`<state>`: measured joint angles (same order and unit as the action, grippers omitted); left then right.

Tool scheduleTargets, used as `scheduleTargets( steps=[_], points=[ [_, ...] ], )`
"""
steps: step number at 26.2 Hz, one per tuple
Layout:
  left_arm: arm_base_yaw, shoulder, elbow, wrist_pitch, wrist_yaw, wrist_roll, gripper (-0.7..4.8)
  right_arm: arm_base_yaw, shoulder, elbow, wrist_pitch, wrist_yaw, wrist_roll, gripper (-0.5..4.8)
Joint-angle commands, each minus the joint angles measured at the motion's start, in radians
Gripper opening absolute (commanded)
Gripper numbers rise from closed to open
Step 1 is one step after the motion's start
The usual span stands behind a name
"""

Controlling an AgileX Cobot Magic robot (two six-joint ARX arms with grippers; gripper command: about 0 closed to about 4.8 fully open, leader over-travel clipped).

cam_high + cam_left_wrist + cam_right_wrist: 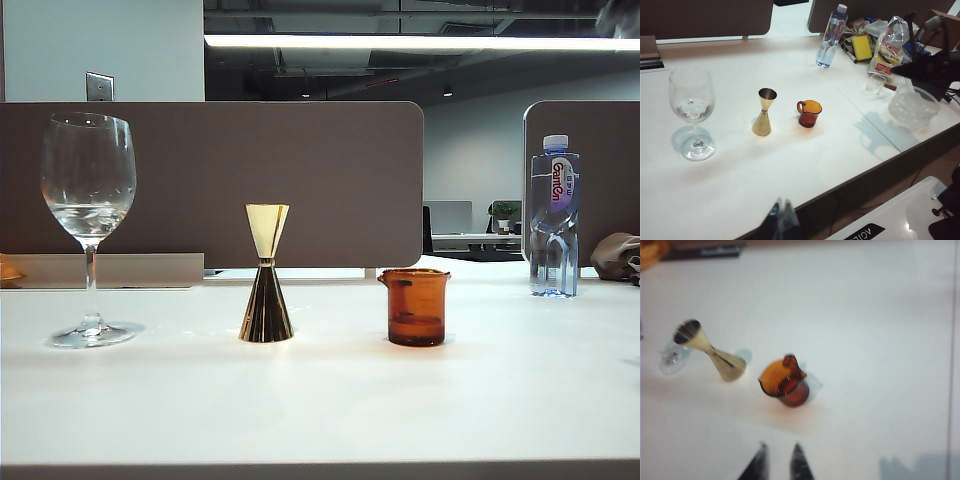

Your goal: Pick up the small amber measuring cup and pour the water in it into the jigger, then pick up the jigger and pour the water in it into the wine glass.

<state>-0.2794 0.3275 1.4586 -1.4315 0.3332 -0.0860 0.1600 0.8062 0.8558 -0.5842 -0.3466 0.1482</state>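
Observation:
On the white table the small amber measuring cup stands upright, right of the gold jigger. The wine glass stands far left with a little clear liquid low in its bowl. Whether water is in the cup I cannot tell. In the right wrist view my right gripper hovers short of the cup, its tips a narrow gap apart with nothing between them; the jigger lies beyond. My left gripper hangs over the table's near edge, tips together, far from the cup and jigger.
A clear water bottle stands at the back right. In the left wrist view, a yellow sponge, a plastic bag, a small clear cup and a clear bowl crowd the right side. Brown partitions close the back.

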Motion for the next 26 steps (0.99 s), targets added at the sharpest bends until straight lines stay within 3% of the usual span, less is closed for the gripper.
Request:
scheduleTargets(
  steps=[1,6,12,22,26],
  points=[
    [0.001,0.0,0.003,-0.006,0.004,0.0,-0.02,0.029,0.113,-0.04,0.104,-0.073,0.066,0.64],
    [0.001,0.001,0.003,-0.006,0.004,0.0,-0.02,0.137,0.168,-0.327,0.595,-0.015,0.166,1.0],
    [0.001,0.001,0.003,-0.006,0.004,0.0,-0.02,0.143,0.192,-0.538,0.965,0.012,0.154,1.19],
    [0.001,0.001,0.003,-0.006,0.004,0.0,-0.02,0.171,0.434,-0.591,1.218,0.015,-0.008,1.64],
    [0.001,0.001,0.003,-0.006,0.004,0.0,-0.02,0.23,0.51,-0.589,1.285,0.039,-0.09,2.14]
  ],
)
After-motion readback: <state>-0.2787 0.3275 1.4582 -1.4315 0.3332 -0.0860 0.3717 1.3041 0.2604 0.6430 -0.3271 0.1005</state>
